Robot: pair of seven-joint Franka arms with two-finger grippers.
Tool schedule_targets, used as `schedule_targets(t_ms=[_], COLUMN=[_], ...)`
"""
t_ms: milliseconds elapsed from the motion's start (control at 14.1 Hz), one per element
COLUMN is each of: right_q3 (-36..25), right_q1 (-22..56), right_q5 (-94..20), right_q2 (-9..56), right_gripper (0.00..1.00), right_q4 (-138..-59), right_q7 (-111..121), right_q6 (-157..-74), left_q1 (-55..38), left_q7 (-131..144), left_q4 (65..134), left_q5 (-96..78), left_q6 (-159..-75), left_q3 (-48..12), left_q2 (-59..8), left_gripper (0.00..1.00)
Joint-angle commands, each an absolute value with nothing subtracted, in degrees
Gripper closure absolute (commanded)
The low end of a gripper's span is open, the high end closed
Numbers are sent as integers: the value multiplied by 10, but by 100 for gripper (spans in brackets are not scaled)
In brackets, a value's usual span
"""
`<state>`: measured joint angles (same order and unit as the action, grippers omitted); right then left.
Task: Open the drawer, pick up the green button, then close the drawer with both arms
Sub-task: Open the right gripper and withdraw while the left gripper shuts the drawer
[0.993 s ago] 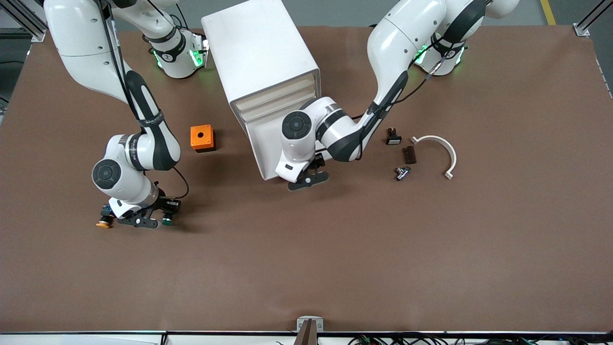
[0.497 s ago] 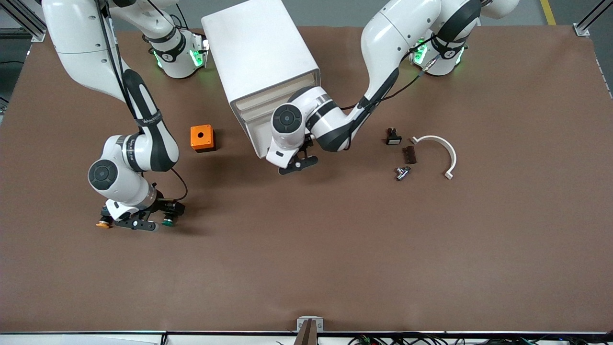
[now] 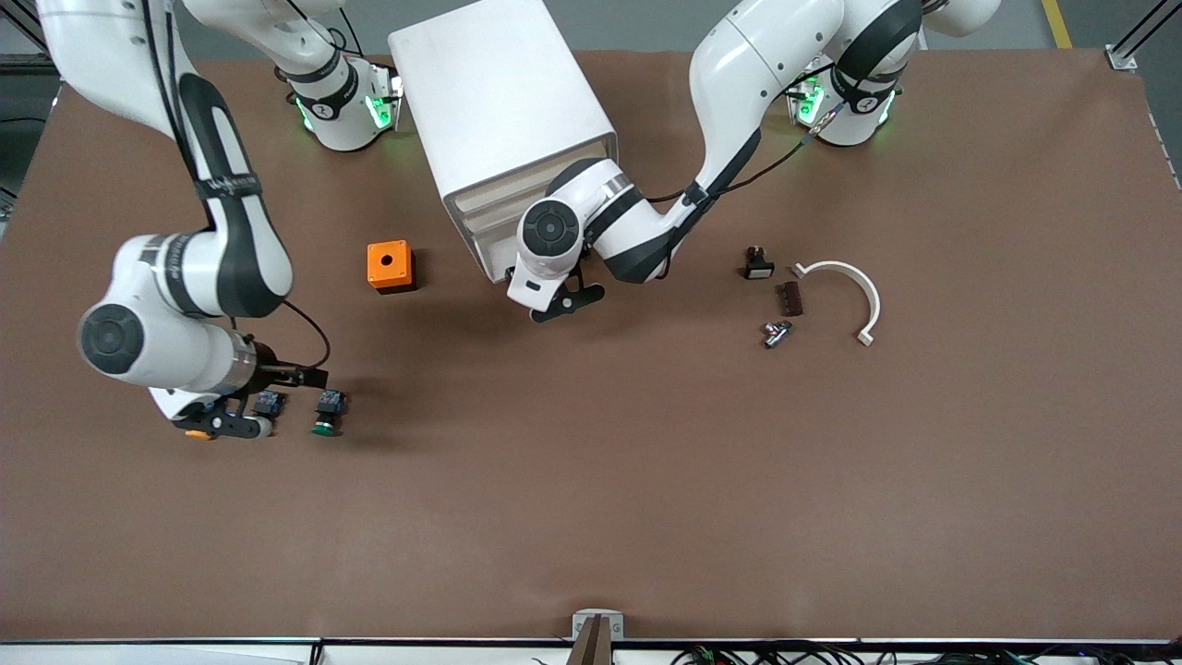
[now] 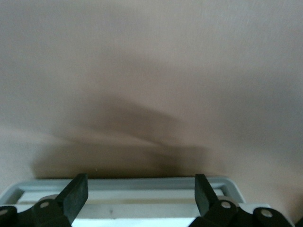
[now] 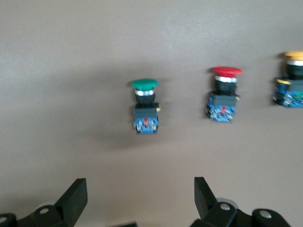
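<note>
green button (image 3: 325,415): lies on the table, near the front camera at the right arm's end, free of any grip. You had it between the right jaws a second ago; now it sits alone.
button axis: long axis runs cap to blue rear part, flat on the table; green cap points toward the front camera, blue end toward the robots' bases. The right wrist view (image 5: 145,106) shows the same, with cap and body in one line.
right gripper (image 3: 226,427): jaws released and spread wide, empty. It has lifted almost straight up, now over the orange-capped button (image 3: 196,433), with the red-capped button (image 3: 269,403) beside it.
meaning: you can likely count the take-and-place as done.
left gripper (image 3: 561,303): jaws spread, holding nothing, at the cabinet's front over the drawer's edge.
drawer (image 4: 120,188): over the last second its tray has gone from sticking well out to nearly flush with the cabinet (image 3: 503,120). Only a rim shows under the left jaws.
remaining: by my judgement, just seat the drawer fully, if it isn't already.
</note>
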<state>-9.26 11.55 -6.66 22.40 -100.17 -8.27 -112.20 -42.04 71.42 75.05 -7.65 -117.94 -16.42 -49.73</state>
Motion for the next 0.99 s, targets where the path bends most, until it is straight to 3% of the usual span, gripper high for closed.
schedule_targets(t_ms=[0,426,922], right_q3=[-88,-101,-107], right_q1=[85,56,24], right_q5=[-51,11,-2], right_q2=[172,99,99], right_gripper=[0,0,0], right_q4=[-1001,-937,-889], right_q7=[-51,12,74], right_q6=[-1048,-904,-867], left_q1=[-430,-435,-439], left_q7=[719,772,774], left_q4=[753,752,753], left_q5=[-107,-164,-189], left_q6=[-1175,-1176,-1176], left_q3=[-165,-165,-165], left_q2=[-493,-498,-505], left_gripper=[1,1,1])
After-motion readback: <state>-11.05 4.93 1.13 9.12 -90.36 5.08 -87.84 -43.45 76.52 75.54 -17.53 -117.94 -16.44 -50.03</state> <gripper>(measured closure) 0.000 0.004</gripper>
